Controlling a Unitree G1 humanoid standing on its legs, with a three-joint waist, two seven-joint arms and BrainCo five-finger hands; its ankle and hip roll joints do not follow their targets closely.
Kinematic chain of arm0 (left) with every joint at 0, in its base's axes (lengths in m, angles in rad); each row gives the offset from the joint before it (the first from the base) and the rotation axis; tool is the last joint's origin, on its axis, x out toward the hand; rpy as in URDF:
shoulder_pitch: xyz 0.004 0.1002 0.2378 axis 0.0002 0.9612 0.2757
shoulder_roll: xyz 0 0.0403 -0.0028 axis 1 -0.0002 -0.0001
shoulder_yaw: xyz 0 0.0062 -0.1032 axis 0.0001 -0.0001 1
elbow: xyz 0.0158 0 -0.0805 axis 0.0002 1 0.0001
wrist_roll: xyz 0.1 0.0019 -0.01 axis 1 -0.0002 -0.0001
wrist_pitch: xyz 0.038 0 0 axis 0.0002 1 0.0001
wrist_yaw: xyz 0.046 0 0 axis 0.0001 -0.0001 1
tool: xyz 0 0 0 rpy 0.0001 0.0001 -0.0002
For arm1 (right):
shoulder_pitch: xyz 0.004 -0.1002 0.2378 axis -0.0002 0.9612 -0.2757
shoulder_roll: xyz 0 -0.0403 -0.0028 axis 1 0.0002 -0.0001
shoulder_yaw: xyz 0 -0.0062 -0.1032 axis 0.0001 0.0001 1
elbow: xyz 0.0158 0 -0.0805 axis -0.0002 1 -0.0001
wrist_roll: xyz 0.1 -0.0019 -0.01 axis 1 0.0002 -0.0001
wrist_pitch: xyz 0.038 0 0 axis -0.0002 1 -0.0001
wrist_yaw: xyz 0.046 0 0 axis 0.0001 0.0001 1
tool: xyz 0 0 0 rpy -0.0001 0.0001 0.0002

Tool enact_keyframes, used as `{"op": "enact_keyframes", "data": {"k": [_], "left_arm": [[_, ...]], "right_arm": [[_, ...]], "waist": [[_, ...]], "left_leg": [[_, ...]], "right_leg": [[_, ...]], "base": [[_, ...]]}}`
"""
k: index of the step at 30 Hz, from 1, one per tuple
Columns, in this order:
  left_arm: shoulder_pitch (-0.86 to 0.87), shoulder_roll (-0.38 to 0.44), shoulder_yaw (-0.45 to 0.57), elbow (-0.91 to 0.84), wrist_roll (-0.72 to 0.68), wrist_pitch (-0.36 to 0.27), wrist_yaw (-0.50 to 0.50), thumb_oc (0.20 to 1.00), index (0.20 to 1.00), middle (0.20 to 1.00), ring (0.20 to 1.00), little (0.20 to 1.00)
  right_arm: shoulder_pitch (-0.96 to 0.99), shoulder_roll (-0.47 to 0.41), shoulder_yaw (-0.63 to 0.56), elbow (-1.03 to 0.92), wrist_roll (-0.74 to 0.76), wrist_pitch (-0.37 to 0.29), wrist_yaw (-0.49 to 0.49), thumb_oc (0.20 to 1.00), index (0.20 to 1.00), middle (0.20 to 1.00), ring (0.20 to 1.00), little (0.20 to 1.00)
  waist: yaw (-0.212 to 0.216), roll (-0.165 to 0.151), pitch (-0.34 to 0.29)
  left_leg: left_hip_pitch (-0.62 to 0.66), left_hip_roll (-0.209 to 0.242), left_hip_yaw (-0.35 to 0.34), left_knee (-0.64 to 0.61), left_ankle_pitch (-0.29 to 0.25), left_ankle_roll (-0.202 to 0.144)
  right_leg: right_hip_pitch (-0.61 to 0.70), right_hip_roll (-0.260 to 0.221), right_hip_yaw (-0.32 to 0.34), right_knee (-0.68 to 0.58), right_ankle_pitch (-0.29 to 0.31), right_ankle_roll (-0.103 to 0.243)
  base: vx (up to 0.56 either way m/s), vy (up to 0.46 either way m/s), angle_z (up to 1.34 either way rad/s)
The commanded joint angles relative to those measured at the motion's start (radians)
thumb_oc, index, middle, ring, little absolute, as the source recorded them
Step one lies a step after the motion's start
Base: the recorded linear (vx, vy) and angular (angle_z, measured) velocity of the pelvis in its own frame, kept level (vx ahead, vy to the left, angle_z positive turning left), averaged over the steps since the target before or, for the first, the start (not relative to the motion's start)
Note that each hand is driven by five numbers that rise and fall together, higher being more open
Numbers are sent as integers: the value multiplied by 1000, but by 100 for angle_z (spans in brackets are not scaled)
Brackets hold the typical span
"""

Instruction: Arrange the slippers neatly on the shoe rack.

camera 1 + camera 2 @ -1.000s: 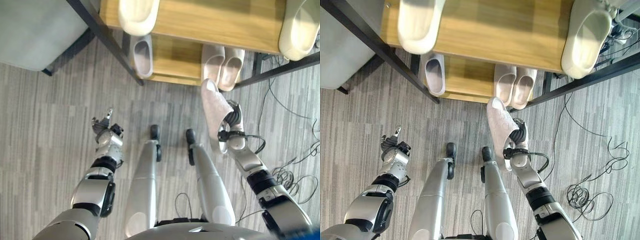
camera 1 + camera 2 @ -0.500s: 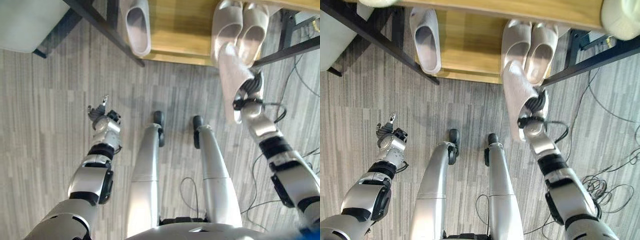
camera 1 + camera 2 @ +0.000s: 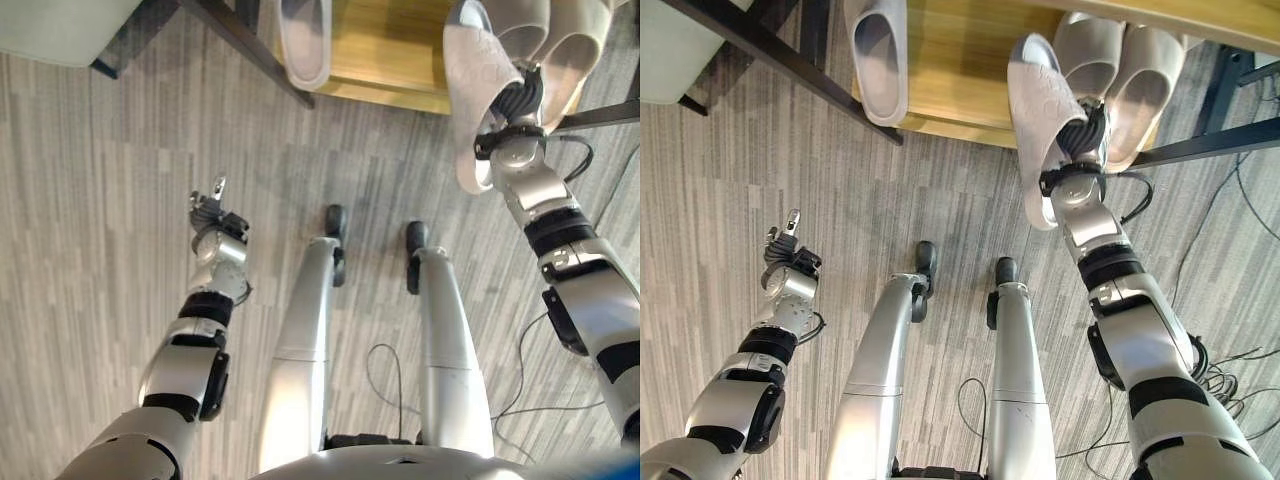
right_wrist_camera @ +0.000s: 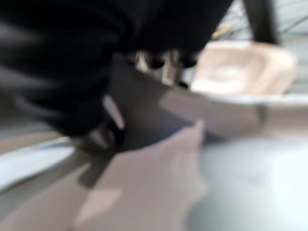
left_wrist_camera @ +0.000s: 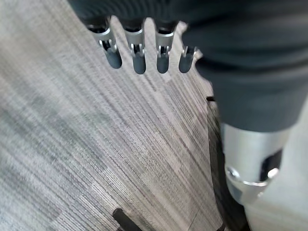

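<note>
My right hand [image 3: 512, 112] is shut on a pale grey slipper [image 3: 474, 90], upper side towards me, held tilted at the front edge of the wooden lower shelf [image 3: 390, 50] of the shoe rack. Its toe overlaps a pair of beige slippers [image 3: 1120, 60] standing on that shelf. A single grey slipper [image 3: 304, 40] lies at the shelf's left end. My left hand [image 3: 212, 222] hangs over the floor at the left, fingers open and holding nothing; its fingers [image 5: 138, 50] point at bare floor.
Black metal rack legs [image 3: 240, 40] slant down at the left and at the right [image 3: 1210, 150]. A pale grey seat [image 3: 60, 25] sits at the upper left. Grey striped floor [image 3: 100, 200] spreads in front of the rack.
My right hand has carried the slipper down and forward to the lower shelf's edge. The camera has shifted, so the rack sits higher in the picture. My left hand has moved down a little.
</note>
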Motion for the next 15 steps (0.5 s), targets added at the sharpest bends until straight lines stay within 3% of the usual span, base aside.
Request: {"op": "enact_keyframes", "data": {"k": [1,4,15], "left_arm": [[112,-8,-34,-61,61,-57,9,1000,1000,1000,1000,1000],[205,-29,-56,-139,57,-64,-13,1000,1000,1000,1000,1000],[272,-1,-126,-217,80,-50,-70,1000,1000,1000,1000,1000]], "right_arm": [[-18,-27,-39,7,-10,-15,-40,200,200,200,200,200],[-65,-45,-58,34,-21,-1,-66,200,200,200,200,200],[-177,-118,-21,157,18,-17,-59,200,200,200,200,200]], "waist": [[5,53,-76],[33,61,-89],[79,69,-129]], "left_leg": [[-3,11,-11,-71,-71,-6],[-16,-1,-2,-100,-62,-1],[-47,-19,-8,-132,-48,4]], "right_leg": [[29,-50,-13,-80,17,15],[18,-62,-19,-103,25,16],[-2,-93,-32,-128,28,24]], "base": [[5,18,13],[12,18,9],[26,18,6]]}}
